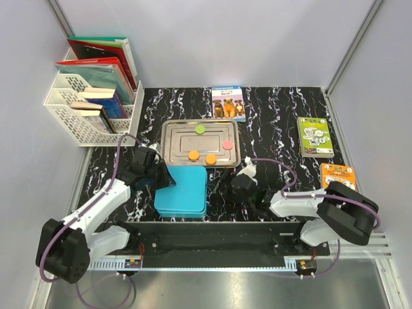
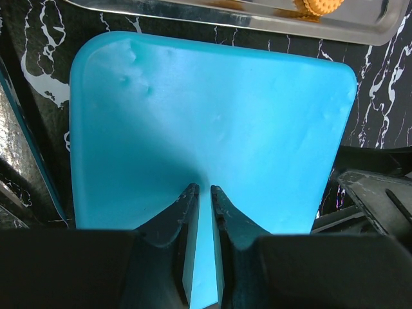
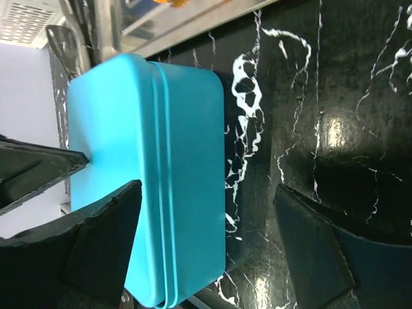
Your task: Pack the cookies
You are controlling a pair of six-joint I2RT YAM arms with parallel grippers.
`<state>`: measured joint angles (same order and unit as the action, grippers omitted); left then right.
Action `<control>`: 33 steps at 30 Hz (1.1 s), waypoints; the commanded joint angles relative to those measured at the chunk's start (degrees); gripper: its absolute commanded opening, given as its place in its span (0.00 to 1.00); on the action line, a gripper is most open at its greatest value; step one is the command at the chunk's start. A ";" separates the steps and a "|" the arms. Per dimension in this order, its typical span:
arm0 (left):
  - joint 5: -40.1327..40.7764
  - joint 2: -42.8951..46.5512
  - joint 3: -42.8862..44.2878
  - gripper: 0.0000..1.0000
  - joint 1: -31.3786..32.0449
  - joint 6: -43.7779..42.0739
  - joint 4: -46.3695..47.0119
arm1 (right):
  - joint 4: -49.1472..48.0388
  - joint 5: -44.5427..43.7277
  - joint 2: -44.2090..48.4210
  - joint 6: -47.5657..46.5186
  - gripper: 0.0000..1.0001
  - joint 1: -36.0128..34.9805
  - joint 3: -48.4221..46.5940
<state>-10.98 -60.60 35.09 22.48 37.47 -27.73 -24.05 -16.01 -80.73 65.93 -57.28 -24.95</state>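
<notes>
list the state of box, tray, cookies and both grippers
box: closed, lid on
tray: holding four cookies
cookies: lying flat in the tray, not in the box
left gripper: nearly shut, tips on the box lid
right gripper: open, holding nothing, beside the box

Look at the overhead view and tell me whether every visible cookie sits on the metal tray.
Yes, the green cookie, the pink cookie and both orange cookies lie on the metal tray.
</notes>
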 commanded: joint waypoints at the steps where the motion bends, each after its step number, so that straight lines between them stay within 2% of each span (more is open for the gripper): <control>1: -0.88 0.21 0.42 0.19 0.37 -0.65 -0.22 | 1.38 -4.99 5.40 -4.39 0.89 -0.82 -2.12; 4: -0.97 1.00 0.50 0.21 0.37 -0.65 -0.22 | 2.86 -4.73 6.55 -7.12 0.89 -0.82 -4.04; 6: -0.71 2.06 0.77 0.27 0.28 -0.56 0.04 | 3.92 -4.12 5.85 -7.83 0.89 -0.82 -5.02; 7: -0.53 3.37 0.77 0.34 0.28 -0.47 0.04 | 3.49 -3.94 5.50 -7.75 0.89 -0.73 -5.11; 10: 0.61 6.09 0.59 0.42 0.28 0.05 0.39 | 1.65 -2.98 4.36 -6.70 0.89 -0.73 -4.41; 20: 1.92 9.70 3.14 0.47 0.28 0.41 -0.22 | 1.46 -2.27 3.74 -7.04 0.88 -0.73 -4.93; 24: 7.45 12.78 5.25 0.48 0.28 0.32 -4.51 | 1.55 -2.36 3.91 -6.96 0.88 -0.73 -4.58; 28: 13.78 12.26 6.31 0.48 0.20 0.93 -9.36 | 1.47 -2.45 3.83 -7.13 0.89 -0.82 -4.58; 33: 15.55 10.68 4.46 0.48 -0.86 3.04 -11.47 | 1.55 -2.36 4.00 -7.05 0.89 -0.73 -4.23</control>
<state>0.05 -48.95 39.68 22.44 38.65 -36.36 -21.52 -17.30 -77.12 59.79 -57.43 -28.29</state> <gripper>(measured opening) 0.482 0.887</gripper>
